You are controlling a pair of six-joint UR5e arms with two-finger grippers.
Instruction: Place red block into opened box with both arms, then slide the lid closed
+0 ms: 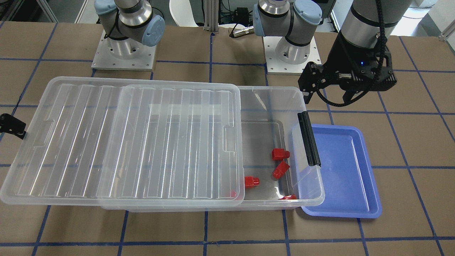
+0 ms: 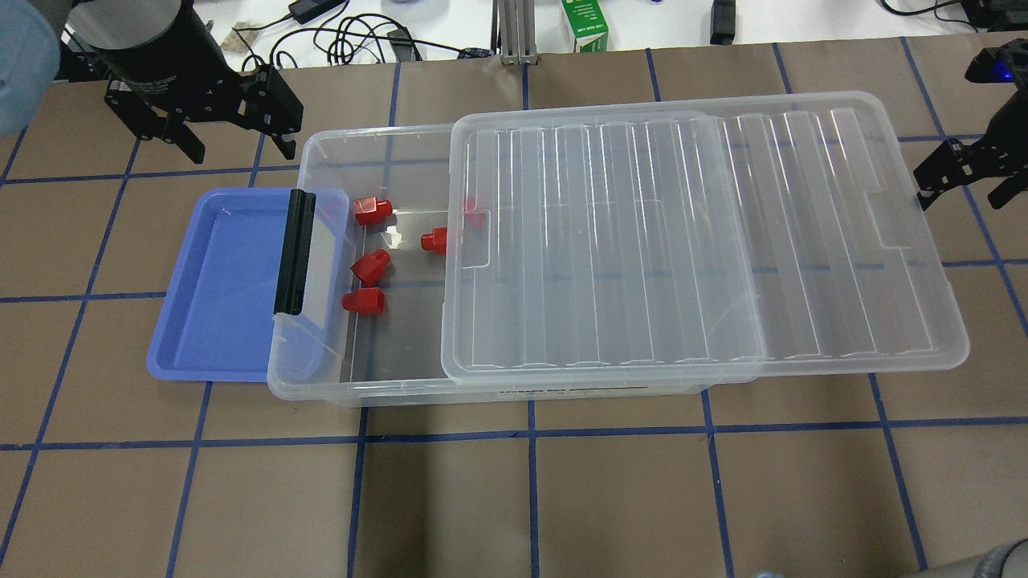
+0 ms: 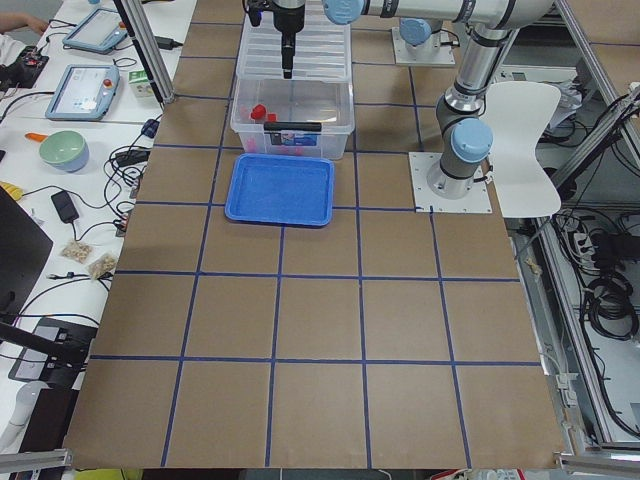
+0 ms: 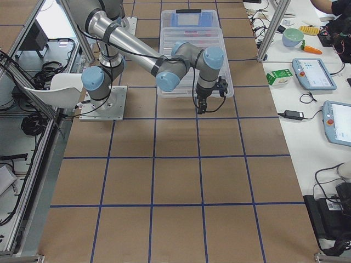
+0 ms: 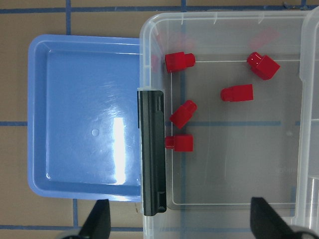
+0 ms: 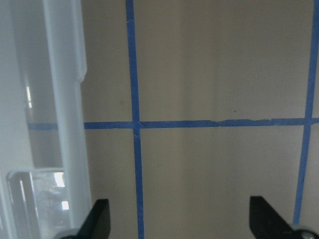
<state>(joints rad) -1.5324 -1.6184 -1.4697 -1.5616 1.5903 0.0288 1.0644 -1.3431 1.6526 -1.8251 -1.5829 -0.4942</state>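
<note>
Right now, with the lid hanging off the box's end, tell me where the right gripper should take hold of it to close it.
Take the lid at its overhanging short end, by the rectangular notch, coming from the robot's right, where the open right gripper hovers. That end juts past the box, flat and raised off the table, so it can likely be pinched and pushed.

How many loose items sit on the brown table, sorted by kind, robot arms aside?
red blocks: 5
box: 1
lid: 1
blue tray: 1
Total: 8
</note>
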